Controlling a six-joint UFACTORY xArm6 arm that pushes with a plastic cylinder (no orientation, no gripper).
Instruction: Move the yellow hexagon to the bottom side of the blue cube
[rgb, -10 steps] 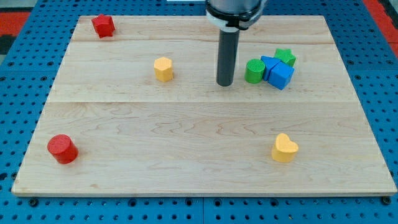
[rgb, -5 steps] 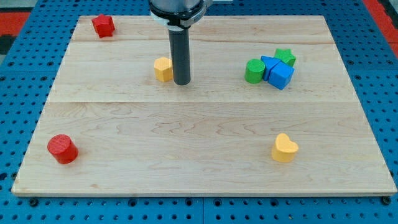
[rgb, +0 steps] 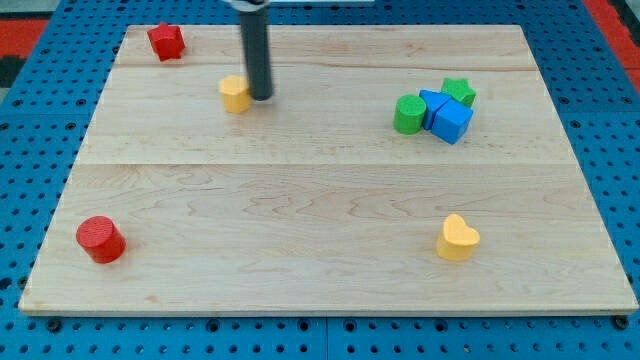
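Setting: pale wooden tabletop (rgb: 330, 200) on a blue perforated base.

Tip (rgb: 260, 97): lower end of a dark rod, in the upper left part of the board. No hand is fitted, so there is no open or closed state to report; the rod holds nothing.

Yellow hexagon (rgb: 235, 94): touching or just beside the tip, on its view-left side.

Blue cube (rgb: 452, 121): well to the view's right of the tip, clustered with a green cylinder (rgb: 408, 115), a second blue block (rgb: 432, 101) and a green star (rgb: 459, 91).

Other items: red star (rgb: 166, 41), up and left of the tip; red cylinder (rgb: 100, 240), far down and left; yellow heart (rgb: 458, 238), far down and right.

Step in hand, as judged: pushing the hexagon to the view's left, away from the cube; delivery not yet done, the hexagon being far from the cube.

Next move, as judged: the tip stands on the cube-facing side, so it should go round to the hexagon's view-left, then push rightward and slightly down, to just below the cube.

Writing, brands, labels: none legible.
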